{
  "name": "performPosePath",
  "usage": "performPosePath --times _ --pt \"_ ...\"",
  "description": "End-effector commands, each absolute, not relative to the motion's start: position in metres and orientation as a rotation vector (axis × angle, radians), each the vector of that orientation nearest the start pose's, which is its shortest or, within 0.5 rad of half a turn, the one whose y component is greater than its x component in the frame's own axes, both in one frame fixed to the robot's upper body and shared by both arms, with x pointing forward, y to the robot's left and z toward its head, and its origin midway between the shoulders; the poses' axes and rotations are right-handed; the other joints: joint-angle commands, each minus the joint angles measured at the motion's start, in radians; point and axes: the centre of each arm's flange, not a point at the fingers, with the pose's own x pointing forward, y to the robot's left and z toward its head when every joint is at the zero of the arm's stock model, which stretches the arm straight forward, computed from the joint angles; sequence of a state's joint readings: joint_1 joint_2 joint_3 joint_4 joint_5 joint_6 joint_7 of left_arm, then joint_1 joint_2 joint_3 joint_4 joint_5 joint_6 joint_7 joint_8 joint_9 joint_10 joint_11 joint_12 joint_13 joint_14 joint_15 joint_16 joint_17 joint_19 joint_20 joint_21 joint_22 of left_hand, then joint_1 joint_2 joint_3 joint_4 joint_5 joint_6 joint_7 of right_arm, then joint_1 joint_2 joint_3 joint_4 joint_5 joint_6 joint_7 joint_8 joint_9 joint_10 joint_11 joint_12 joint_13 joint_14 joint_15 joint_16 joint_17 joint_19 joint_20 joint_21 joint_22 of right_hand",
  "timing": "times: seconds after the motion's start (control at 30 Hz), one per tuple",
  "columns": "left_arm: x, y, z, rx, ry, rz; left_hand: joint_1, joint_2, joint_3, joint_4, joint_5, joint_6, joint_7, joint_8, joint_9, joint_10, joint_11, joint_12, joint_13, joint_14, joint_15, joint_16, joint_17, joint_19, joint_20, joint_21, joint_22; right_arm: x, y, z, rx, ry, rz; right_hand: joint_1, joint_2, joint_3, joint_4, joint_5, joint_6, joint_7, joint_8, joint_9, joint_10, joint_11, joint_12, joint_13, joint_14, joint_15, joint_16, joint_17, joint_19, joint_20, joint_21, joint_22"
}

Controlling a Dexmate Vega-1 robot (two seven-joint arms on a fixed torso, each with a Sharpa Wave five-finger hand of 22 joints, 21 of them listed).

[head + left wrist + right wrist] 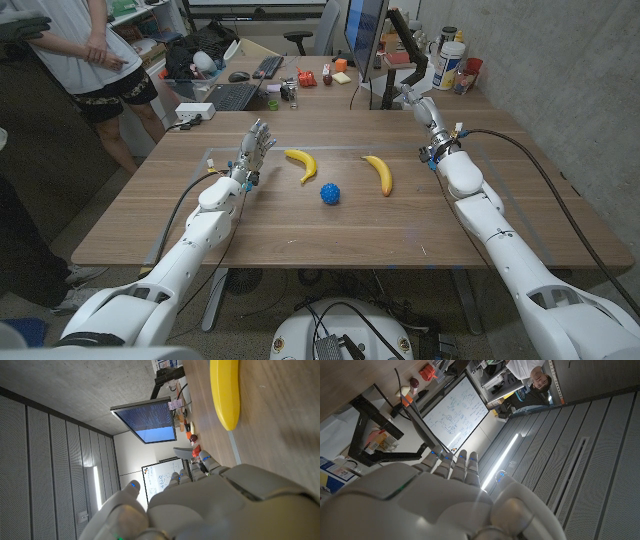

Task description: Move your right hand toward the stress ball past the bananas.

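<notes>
Head view shows the blue spiky stress ball (pixel 331 194) between two bananas (pixel 303 164), probably soft and light, best cupped around its middle; the right hand (pixel 420 103) waits empty, fingers apart.

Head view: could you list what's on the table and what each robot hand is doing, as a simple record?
stress ball: blue, between the bananas
left banana, near the left hand
right banana, nearer the right arm
left hand, raised, fingers spread, holding nothing
right hand, fingers extended, far from the ball, holding nothing
table: wooden
</notes>
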State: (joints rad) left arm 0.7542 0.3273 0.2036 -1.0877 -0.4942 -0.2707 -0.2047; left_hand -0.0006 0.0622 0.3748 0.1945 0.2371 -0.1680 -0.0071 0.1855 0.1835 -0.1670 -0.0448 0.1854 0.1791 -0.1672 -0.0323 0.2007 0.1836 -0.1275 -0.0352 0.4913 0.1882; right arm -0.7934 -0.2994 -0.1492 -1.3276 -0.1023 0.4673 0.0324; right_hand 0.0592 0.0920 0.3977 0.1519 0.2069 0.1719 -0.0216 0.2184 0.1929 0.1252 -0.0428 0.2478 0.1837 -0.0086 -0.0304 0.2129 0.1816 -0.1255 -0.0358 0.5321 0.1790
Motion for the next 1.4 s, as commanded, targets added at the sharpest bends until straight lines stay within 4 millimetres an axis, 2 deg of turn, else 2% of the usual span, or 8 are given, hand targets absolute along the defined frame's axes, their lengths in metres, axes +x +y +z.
performPosePath --times 0.03,1.4 --pt "0.686 0.296 -0.026 -0.054 -0.570 -0.218 0.003 0.115 -0.001 -0.001 0.008 -0.076 0.003 0.006 0.003 -0.004 0.004 0.005 0.004 -0.026 -0.013 0.005 0.003 -0.001 -0.054 -0.006 0.003 0.613 -0.246 0.063 -0.491 -1.002 0.087 0.011 0.091 0.007 0.000 0.000 0.014 0.000 0.004 0.002 0.014 0.003 0.006 0.003 0.009 -0.045 0.002 0.001 0.008 -0.088 0.000 0.002" --pt "0.683 0.296 -0.026 -0.052 -0.573 -0.217 0.003 0.116 -0.004 -0.001 0.010 -0.076 0.002 0.005 0.003 -0.004 0.003 0.005 0.004 -0.026 -0.012 0.004 0.003 0.000 -0.052 -0.011 0.004 0.583 -0.231 0.076 -0.607 -1.133 0.071 0.018 0.090 0.013 -0.003 -0.003 0.036 -0.004 0.002 0.002 0.042 -0.003 0.008 0.003 0.028 -0.053 0.000 0.000 0.023 -0.095 -0.008 0.002"
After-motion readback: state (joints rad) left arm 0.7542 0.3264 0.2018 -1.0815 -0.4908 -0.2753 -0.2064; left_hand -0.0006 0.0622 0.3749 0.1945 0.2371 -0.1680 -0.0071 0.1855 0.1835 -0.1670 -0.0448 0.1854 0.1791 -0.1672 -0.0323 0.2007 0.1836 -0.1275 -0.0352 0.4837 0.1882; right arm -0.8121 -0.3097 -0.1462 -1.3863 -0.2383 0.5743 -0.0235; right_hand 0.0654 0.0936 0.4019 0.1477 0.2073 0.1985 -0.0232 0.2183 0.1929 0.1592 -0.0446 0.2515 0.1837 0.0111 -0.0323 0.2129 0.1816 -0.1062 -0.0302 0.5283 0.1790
